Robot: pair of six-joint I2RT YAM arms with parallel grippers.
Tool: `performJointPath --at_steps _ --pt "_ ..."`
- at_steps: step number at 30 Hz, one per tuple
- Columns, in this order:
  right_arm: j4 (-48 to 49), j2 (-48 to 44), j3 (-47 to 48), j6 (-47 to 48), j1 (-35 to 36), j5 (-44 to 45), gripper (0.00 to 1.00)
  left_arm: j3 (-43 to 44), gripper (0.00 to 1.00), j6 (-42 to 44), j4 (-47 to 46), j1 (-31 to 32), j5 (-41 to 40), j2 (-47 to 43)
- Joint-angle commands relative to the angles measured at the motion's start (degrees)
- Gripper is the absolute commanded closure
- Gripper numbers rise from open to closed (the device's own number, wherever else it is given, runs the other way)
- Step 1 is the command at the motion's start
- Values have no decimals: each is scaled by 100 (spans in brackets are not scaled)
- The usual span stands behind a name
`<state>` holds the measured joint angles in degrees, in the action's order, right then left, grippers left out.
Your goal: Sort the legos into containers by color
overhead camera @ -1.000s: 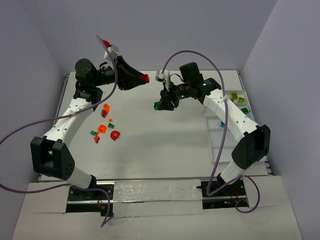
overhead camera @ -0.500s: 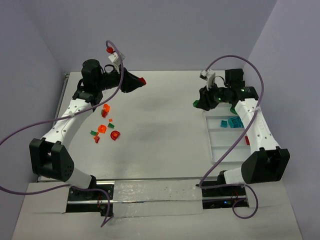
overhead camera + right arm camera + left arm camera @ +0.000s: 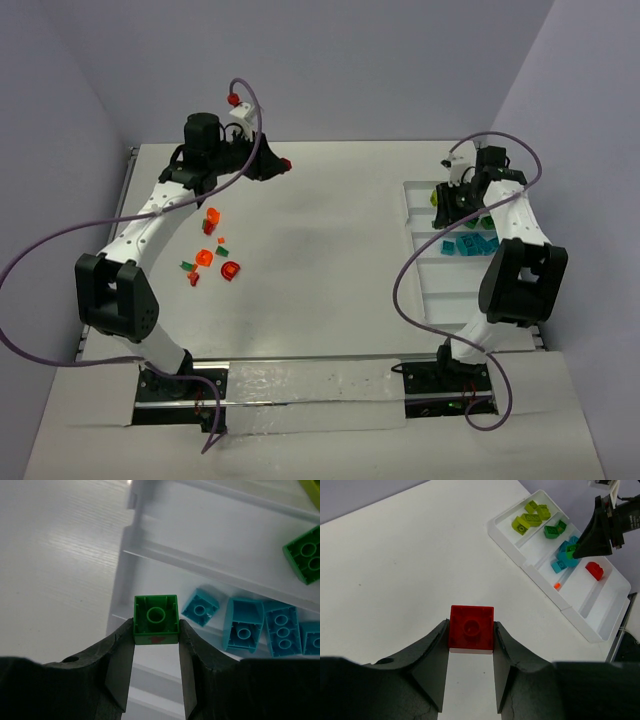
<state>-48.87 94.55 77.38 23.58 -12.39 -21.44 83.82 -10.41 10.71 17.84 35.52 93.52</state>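
- Top view: the left claw [image 3: 282, 164] is at the far left of the desk [image 3: 320, 280] and pinches a small red brick [image 3: 286, 162] at its tip.
- A loose cluster of bricks [image 3: 212, 252] lies on the desk under the left arm: orange, red and a few small dark green pieces.
- The white tray [image 3: 440, 295] runs along the right edge of the desk. The right claw [image 3: 443, 203] is over the tray's far end, beside the teal bricks [image 3: 466, 245].
- Left wrist view: both fingers are shut on the red brick. It is square with one round stud on top, and white desk shows below it.
- The tray shows across the desk with lime bricks [image 3: 530, 517] in its end compartment. Next come dark green bricks [image 3: 554, 529], then the teal ones.
- A lone red brick [image 3: 594, 570] and a tiny orange piece [image 3: 556, 585] lie in the tray further along.
- Right wrist view: the right claw's fingers clamp a green brick [image 3: 156, 619] by its two sides. It is square with one stud and has a small red mark on its near face.
- The green brick sits over the tray's left edge, next to the teal bricks' compartment. Another green brick [image 3: 305, 555] lies in the compartment beyond the divider.
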Motion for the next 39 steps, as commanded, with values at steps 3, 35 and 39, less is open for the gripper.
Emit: performJointPath --at_steps 3,35,39 --pt "435 601 547 -377 -113 1090 100 413 100 112 515 44 -356 93" --pt "111 966 2166 -550 -166 680 25 36 100 575 220 24 1303 -91" --pt "37 438 2484 -789 126 -1030 25 -795 100 208 -1362 28 1866 -526"
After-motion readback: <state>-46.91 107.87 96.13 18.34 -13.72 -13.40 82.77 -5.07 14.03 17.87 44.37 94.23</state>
